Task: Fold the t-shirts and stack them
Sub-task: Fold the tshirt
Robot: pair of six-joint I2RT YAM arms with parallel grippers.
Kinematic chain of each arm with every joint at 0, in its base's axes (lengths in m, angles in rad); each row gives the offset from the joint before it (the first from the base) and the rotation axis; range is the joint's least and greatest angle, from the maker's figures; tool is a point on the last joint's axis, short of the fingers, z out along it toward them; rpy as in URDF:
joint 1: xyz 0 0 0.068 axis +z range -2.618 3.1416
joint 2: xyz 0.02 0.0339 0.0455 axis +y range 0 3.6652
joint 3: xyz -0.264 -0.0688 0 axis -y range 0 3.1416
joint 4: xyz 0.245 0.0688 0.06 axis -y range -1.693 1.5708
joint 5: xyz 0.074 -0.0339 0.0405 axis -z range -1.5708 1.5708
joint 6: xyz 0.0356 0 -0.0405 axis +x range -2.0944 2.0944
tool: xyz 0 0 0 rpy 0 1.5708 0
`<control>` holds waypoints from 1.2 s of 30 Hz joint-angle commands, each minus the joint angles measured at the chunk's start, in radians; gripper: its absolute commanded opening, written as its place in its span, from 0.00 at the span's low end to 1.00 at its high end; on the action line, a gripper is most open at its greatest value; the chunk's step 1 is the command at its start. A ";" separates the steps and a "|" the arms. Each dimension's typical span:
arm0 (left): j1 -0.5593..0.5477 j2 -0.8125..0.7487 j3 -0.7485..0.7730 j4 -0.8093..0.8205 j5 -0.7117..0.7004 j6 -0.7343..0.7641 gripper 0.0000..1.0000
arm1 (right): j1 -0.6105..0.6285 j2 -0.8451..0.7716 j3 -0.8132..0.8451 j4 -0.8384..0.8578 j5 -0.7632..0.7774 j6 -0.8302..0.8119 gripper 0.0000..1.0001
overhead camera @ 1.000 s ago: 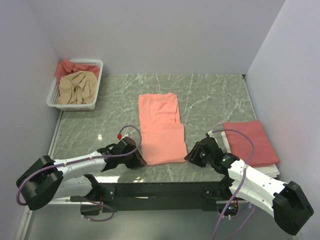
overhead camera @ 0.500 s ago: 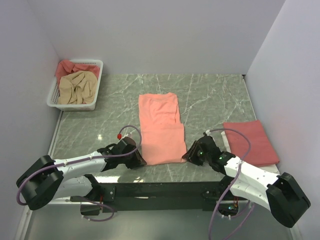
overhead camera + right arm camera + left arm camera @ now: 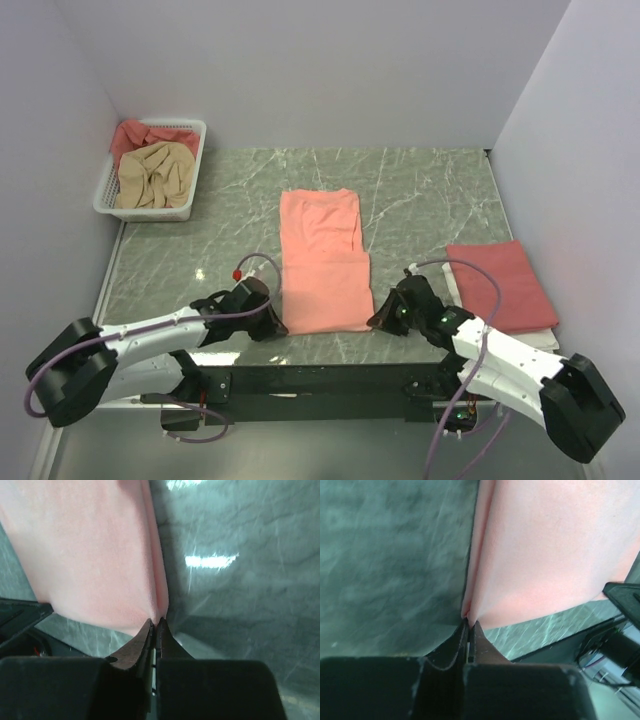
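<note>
At near corners, salmon-pink t-shirt (image 3: 322,262) pinched in both jaws.

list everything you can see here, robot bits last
salmon-pink t-shirt: 1, salmon-pink, table centre, partly folded
folded rose-red t-shirt: 1, rose-red, right side of table, topping a stack
pale cloth: 1 visible, off-white, under the folded rose-red t-shirt
basket: 1, white, far left corner
beige-tan shirt: 1, beige-tan, crumpled in basket
rose-red cloth: 1, rose-red, in basket behind it
table: 1, green marble
left arm: white and black, jaws shut on the pink shirt's near left corner
right arm: same colours, jaws shut on its near right corner
</note>
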 commanded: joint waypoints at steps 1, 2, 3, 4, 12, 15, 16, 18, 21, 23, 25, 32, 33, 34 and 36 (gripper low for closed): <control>-0.032 -0.102 -0.046 -0.083 -0.020 0.019 0.01 | 0.015 -0.106 -0.025 -0.108 -0.013 -0.035 0.00; -0.046 -0.123 -0.053 -0.088 -0.023 0.014 0.01 | 0.022 -0.136 -0.033 -0.146 -0.015 -0.033 0.00; -0.062 -0.145 -0.060 -0.100 -0.032 0.005 0.01 | 0.025 -0.167 -0.038 -0.164 -0.022 -0.031 0.00; -0.092 -0.184 -0.062 -0.117 -0.037 0.000 0.01 | 0.026 -0.217 -0.036 -0.183 -0.025 -0.030 0.00; -0.160 -0.338 0.030 -0.231 -0.082 -0.009 0.01 | 0.071 -0.375 0.057 -0.363 -0.033 -0.021 0.00; -0.158 -0.347 0.116 -0.294 -0.132 0.022 0.01 | 0.072 -0.366 0.161 -0.423 0.011 -0.053 0.00; -0.158 -0.340 0.142 -0.307 -0.161 0.031 0.01 | 0.072 -0.351 0.213 -0.437 0.025 -0.065 0.00; -0.158 -0.326 0.214 -0.335 -0.180 0.060 0.01 | 0.072 -0.328 0.261 -0.466 0.073 -0.093 0.00; -0.157 -0.292 0.309 -0.363 -0.218 0.104 0.01 | 0.074 -0.270 0.341 -0.471 0.103 -0.123 0.00; -0.143 -0.259 0.370 -0.396 -0.238 0.121 0.01 | 0.071 -0.222 0.395 -0.467 0.119 -0.143 0.00; -0.108 -0.225 0.404 -0.409 -0.229 0.155 0.01 | 0.071 -0.175 0.444 -0.461 0.125 -0.157 0.00; 0.090 -0.125 0.502 -0.340 -0.073 0.233 0.00 | 0.020 0.002 0.573 -0.389 0.133 -0.232 0.00; 0.107 -0.108 0.518 -0.337 -0.057 0.250 0.01 | -0.009 0.023 0.587 -0.379 0.131 -0.240 0.00; 0.137 -0.069 0.536 -0.338 -0.043 0.259 0.01 | -0.020 0.063 0.614 -0.360 0.099 -0.254 0.00; 0.167 -0.021 0.602 -0.347 -0.017 0.291 0.01 | -0.059 0.121 0.643 -0.343 0.088 -0.268 0.00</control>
